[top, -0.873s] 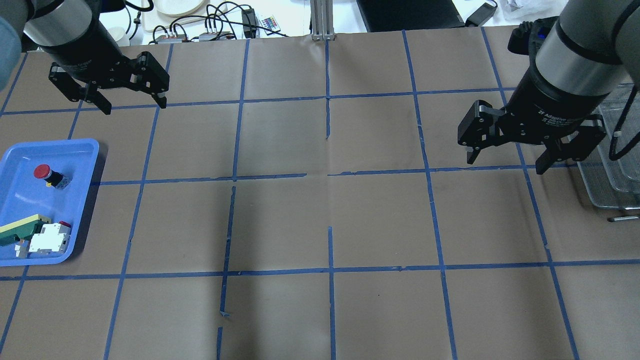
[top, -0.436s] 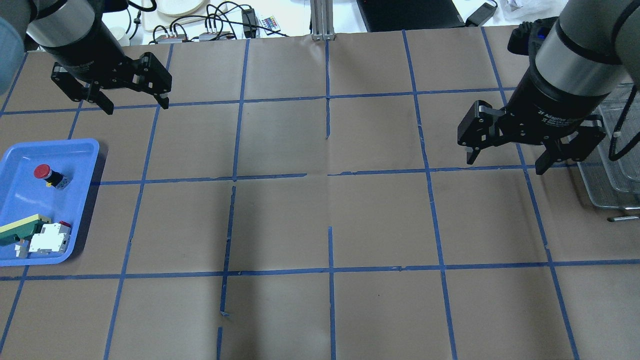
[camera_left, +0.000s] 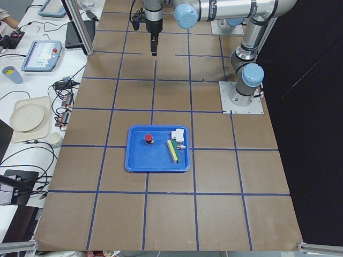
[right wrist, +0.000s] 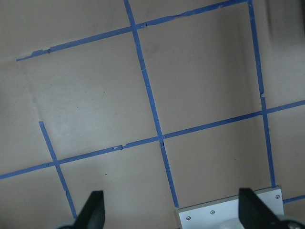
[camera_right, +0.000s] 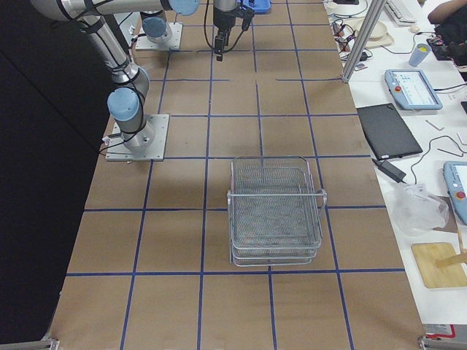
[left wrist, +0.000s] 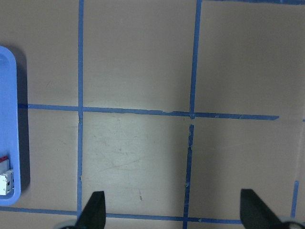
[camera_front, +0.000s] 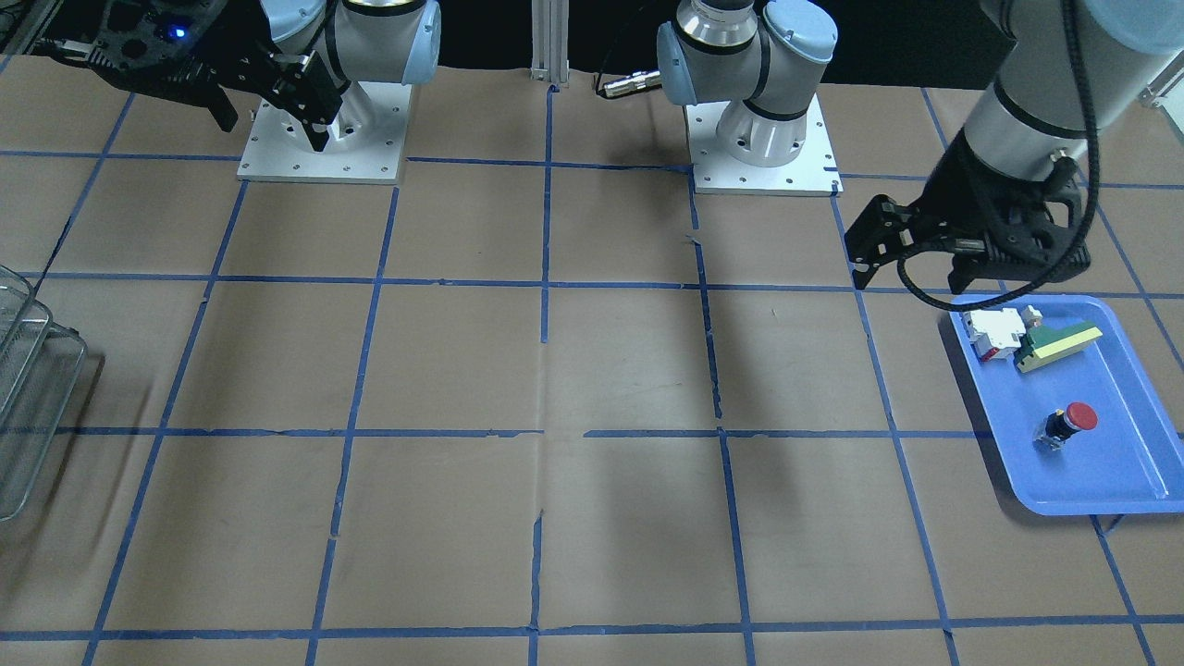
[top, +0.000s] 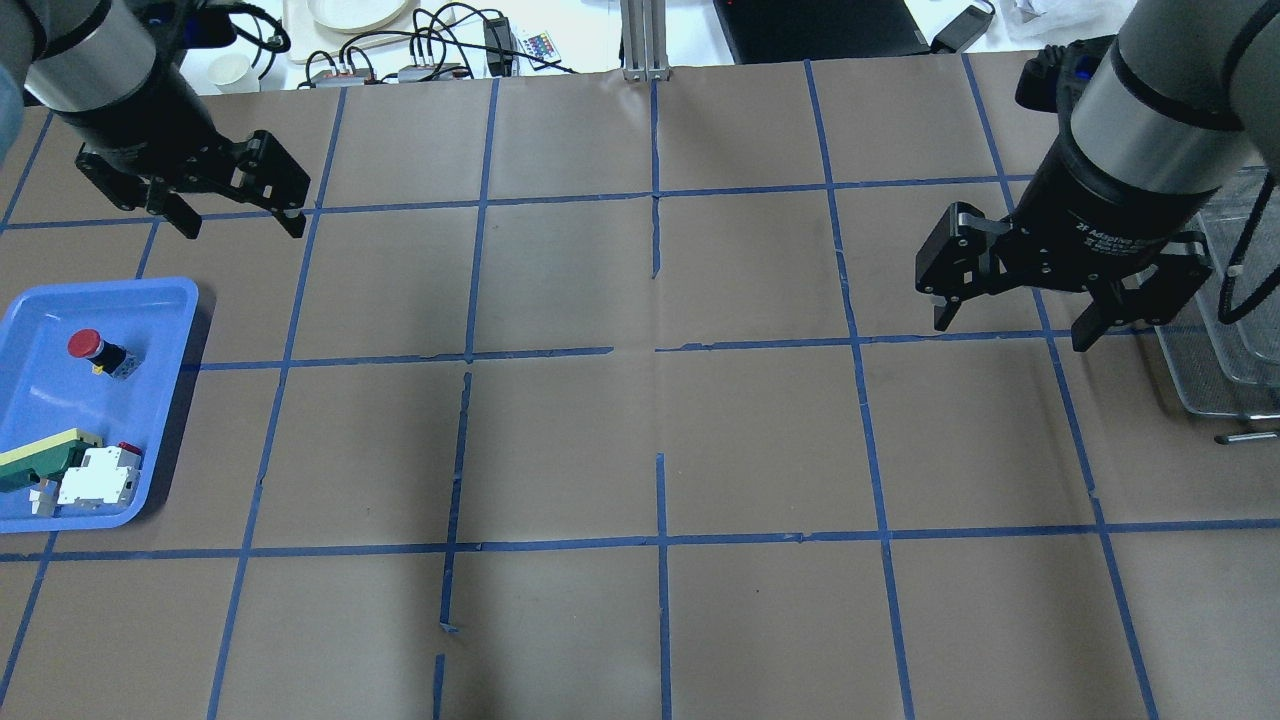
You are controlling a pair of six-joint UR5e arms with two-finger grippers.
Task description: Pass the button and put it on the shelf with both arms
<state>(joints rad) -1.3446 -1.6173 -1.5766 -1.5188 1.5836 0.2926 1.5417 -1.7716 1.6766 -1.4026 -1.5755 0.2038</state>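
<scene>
Cannot see the tray [top: 150,320] whole from overhead: cropped along its left side, together with the green piece [top: 45,447] inside it. Far right of the tray, get only a slice of the shelf [top: 1215,380]. From the left wrist, only a strip of tray and a sliver of the switch [left wrist: 5,180] in it. From the left end, cannot read the body of the button [camera_left: 148,138] in the tray: too small.

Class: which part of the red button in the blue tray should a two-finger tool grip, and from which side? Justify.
Grip the button across its black-and-silver body, just below the cap, coming from above. It seems to stand upright in the tray, with room around it, so the body offers two opposite sides; the round cap may slip.
</scene>
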